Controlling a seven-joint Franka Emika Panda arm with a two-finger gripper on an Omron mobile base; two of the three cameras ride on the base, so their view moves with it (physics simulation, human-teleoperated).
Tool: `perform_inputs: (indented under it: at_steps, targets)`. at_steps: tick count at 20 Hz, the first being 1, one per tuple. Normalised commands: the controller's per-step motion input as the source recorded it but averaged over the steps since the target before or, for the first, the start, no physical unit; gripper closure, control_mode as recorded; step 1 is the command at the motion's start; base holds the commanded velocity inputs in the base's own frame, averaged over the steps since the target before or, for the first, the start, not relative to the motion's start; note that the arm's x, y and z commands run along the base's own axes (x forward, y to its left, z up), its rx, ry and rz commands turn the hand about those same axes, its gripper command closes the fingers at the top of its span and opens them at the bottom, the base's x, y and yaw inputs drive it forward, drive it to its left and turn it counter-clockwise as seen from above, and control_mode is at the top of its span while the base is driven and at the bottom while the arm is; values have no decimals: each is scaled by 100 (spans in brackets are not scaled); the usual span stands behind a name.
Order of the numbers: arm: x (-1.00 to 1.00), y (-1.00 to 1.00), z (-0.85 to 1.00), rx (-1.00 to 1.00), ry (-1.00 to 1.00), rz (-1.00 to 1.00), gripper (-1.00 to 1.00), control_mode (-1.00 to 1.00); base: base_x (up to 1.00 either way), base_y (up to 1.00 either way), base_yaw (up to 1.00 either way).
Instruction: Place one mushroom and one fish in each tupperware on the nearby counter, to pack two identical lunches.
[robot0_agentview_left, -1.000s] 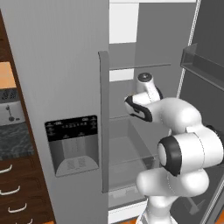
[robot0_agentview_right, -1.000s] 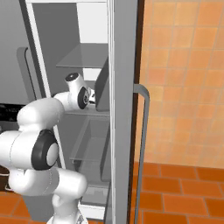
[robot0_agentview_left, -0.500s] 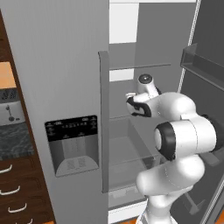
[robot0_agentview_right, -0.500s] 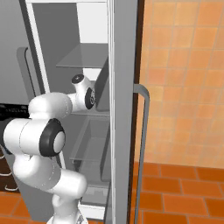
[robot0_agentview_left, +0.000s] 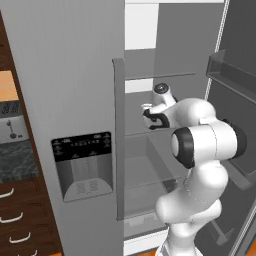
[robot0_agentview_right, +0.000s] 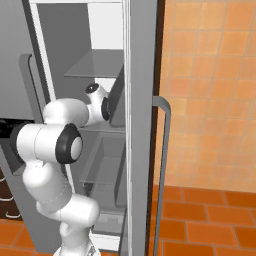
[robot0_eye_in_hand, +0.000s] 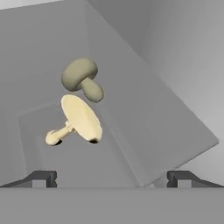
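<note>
Two mushrooms lie on a glass fridge shelf (robot0_eye_in_hand: 144, 113) ahead of my hand. The nearer one is pale yellow (robot0_eye_in_hand: 78, 120), on its side with its flat cap toward me. Just behind it lies a grey-brown mushroom (robot0_eye_in_hand: 81, 78). My gripper (robot0_eye_in_hand: 111, 178) is open, its fingertips (robot0_eye_in_hand: 43, 177) wide apart and short of the mushrooms, nothing between them. The arm reaches into the open fridge at mid-shelf height, where the gripper (robot0_agentview_left: 150, 118) points inward. The fish and the tupperware are out of view. A strip of the dark counter (robot0_agentview_left: 15, 160) shows at far left.
The closed fridge door with its dispenser panel (robot0_agentview_left: 82, 162) stands left of the arm. The open door (robot0_agentview_left: 235, 100) with its shelves is close on the right. Its edge and handle (robot0_agentview_right: 162, 165) stand right of the arm. Drawers (robot0_agentview_left: 12, 220) sit under the counter.
The hand has pushed deeper into the fridge along the shelf, and the elbow has swung up and forward. The jaws stayed open.
</note>
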Motion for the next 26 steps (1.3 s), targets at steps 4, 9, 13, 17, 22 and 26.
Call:
perform_inputs:
  at_steps: [4, 9, 13, 17, 22, 26]
  targets:
    - [28, 0, -31, 0, 0, -4, -100, -100, 0, 0, 0]
    - [43, 0, -15, 0, 0, -3, -100, -100, 0, 0, 0]
    - [42, 0, -6, 0, 0, -3, -100, -100, 0, 0, 0]
    - [33, 0, -10, 0, 0, -2, -100, -100, 0, 0, 0]
    - [4, -6, -20, 0, 0, 0, -100, -100, 0, 0, 0]
    - [0, -6, -21, 0, 0, 0, -100, -100, 0, 0, 0]
